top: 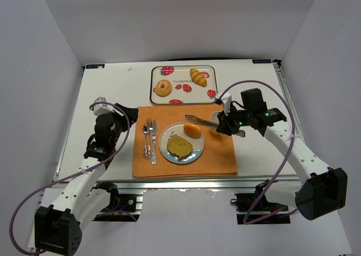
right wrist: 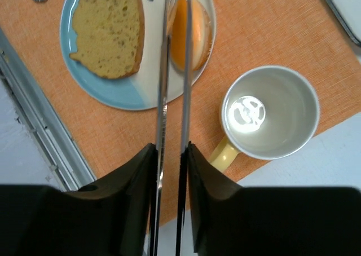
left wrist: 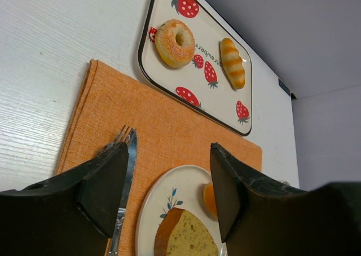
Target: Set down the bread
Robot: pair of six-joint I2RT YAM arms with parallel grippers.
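A round orange bun [top: 192, 131] and a slice of brown bread [top: 179, 146] lie on a white and blue plate [top: 195, 153] on the orange placemat [top: 220, 154]. My right gripper [top: 228, 123] is shut on metal tongs [top: 206, 121], whose arms reach left above the bun. In the right wrist view the gripper [right wrist: 170, 154] clamps the tongs [right wrist: 163, 98], which cross over the bun [right wrist: 194, 33]; their tips are cut off. My left gripper [top: 127, 114] is open and empty left of the plate; its view [left wrist: 169, 154] shows the plate [left wrist: 169, 194] between the fingers.
A strawberry-print tray [top: 180, 75] at the back holds a sugared donut [top: 163, 88] and a striped roll [top: 198, 76]. A fork and knife [top: 148, 140] lie left of the plate. A white mug [right wrist: 271, 112] with a yellow handle stands right of the plate, under my right gripper.
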